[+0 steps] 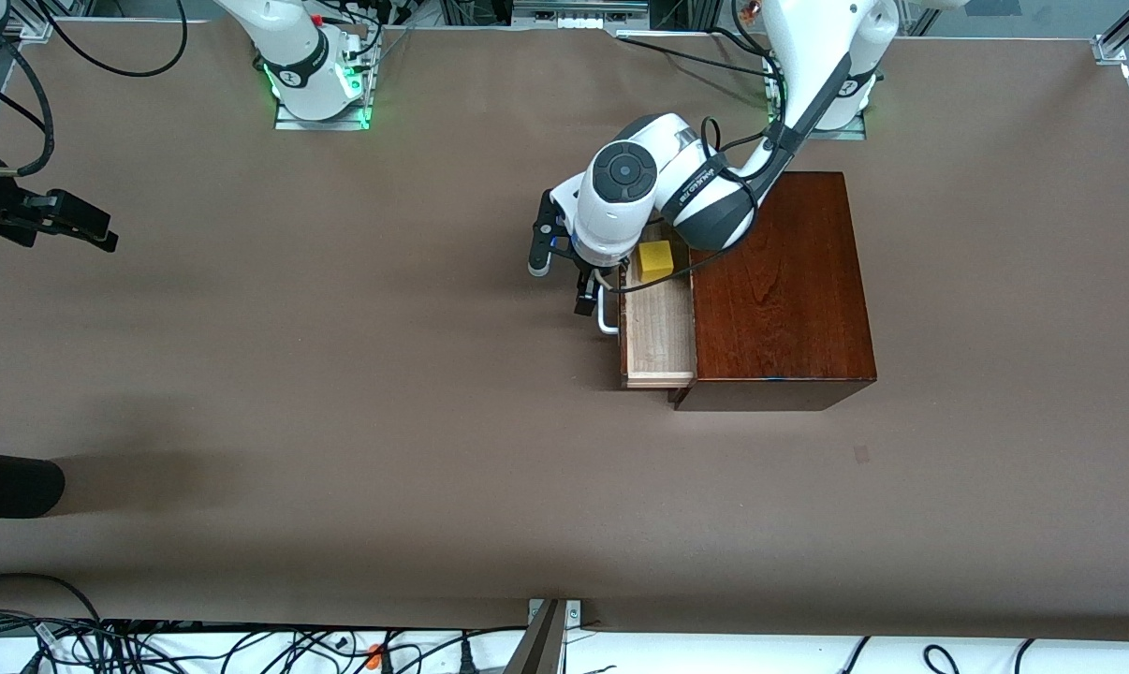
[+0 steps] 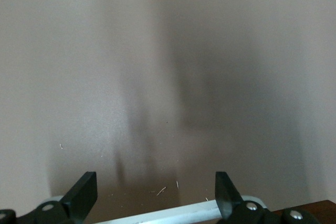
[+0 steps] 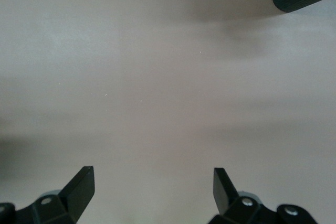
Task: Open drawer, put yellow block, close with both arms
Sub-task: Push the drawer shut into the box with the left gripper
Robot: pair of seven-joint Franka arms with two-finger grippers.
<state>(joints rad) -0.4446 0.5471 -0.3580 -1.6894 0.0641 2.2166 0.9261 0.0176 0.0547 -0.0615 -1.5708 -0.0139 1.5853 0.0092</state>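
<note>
the left gripper (image 1: 574,281) is set at the white handle (image 1: 606,314) of the drawer (image 1: 658,342), fingers spread, the bar seen between them in the left wrist view, apparently ungripped. the yellow block (image 1: 656,259) lies in the drawer tray, just beside this gripper. the right gripper (image 1: 78,225), released, waits well apart over bare counter (image 1: 340,374).

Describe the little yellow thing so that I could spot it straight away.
Find the dark mahogany box toward the left arm's end of the table. Its pale drawer is pulled out, and the yellow block lies in it, just under the left arm's wrist. It is the only bright yellow thing there.
</note>
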